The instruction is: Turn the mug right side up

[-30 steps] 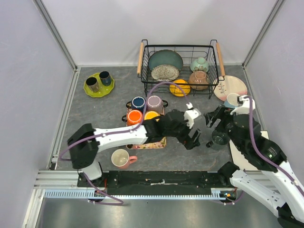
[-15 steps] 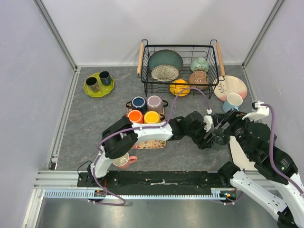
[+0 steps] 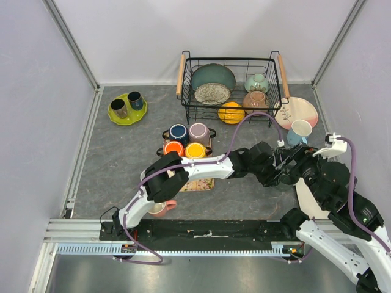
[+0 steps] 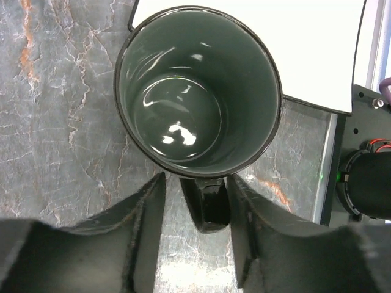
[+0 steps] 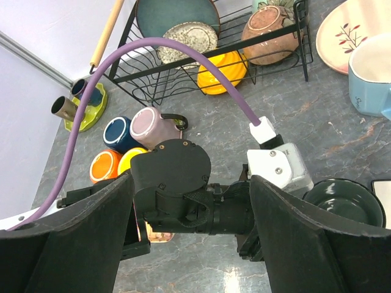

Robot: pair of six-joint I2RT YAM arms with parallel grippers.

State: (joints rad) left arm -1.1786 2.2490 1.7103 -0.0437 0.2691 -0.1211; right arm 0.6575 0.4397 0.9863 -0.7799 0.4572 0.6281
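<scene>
the dark mug (image 4: 198,91) stands mouth up on the grey marbled tabletop (image 4: 55,122), beside the corner of a white board (image 4: 305,49). the left claw (image 4: 195,181) is closing, its two fingers (image 4: 143,232) straddling the mug's handle (image 4: 206,204), the mug body just beyond the fingertips. the right claw (image 5: 189,180) is spread wide and holds nothing, hanging above the left arm's wrist (image 5: 177,177), with the mug off to its lower right.
</scene>
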